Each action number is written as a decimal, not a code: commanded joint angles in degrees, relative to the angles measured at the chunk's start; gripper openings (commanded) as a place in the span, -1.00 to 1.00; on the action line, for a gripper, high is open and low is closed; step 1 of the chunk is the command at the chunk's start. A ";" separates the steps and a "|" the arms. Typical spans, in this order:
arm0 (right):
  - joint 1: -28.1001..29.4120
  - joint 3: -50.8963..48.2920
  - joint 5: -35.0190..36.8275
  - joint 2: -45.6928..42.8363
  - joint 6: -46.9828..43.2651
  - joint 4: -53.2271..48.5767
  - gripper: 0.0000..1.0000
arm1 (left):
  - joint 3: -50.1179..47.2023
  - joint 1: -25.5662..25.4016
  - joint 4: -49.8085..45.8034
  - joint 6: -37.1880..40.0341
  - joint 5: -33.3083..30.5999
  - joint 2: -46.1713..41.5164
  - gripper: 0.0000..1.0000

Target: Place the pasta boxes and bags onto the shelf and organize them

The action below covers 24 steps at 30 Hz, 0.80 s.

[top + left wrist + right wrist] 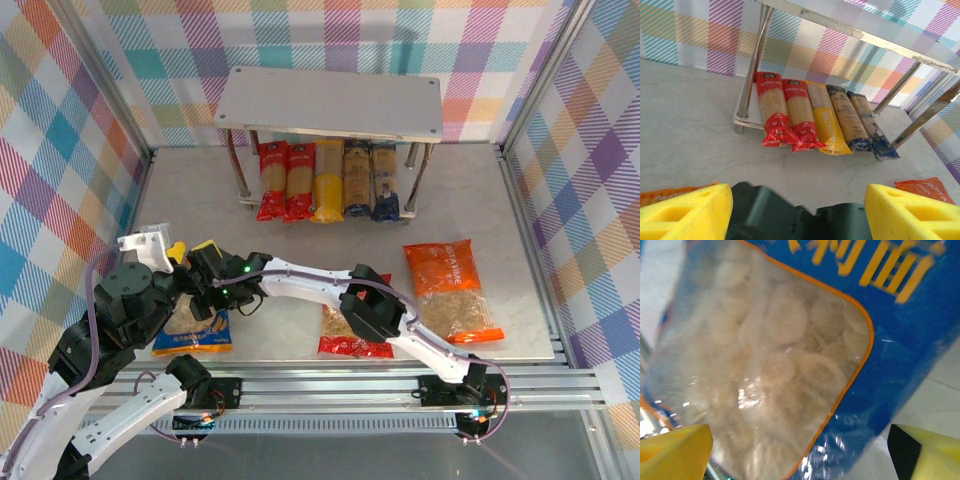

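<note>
Shelf light grey. Red packs, yellow pack, blue-ended packs. Blue-orange bag, red bag, orange bag. Walls pastel plaid.

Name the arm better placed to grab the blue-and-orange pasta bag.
Right. Its open hand hangs close over the blue-and-orange pasta bag; the left hand, also open, faces the shelf instead.

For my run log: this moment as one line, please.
left gripper open | right gripper open over blue-and-orange bag | five spaghetti packs on lower shelf | red bag, orange bag on table
</note>
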 commanded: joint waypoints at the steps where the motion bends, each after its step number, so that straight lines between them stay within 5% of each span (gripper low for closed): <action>1: 1.17 6.04 1.89 3.40 1.54 -6.23 0.82 | 0.95 -0.59 1.61 0.96 0.80 -0.86 0.40; 4: 1.38 8.46 1.57 5.50 1.83 -7.70 0.69 | 0.98 -0.63 1.26 1.01 0.58 -1.20 0.40; 9: 1.37 3.04 1.94 3.21 2.01 -5.78 -0.10 | 0.58 -0.59 0.66 0.97 0.24 -1.31 0.39; 13: 1.02 -4.82 4.68 -2.04 1.65 -3.27 -0.47 | 0.14 -0.59 -0.08 0.82 0.01 -0.25 0.38; 24: -2.82 -35.19 11.31 -25.47 0.49 3.02 -0.57 | -3.23 -0.68 1.92 -0.84 4.55 8.86 0.31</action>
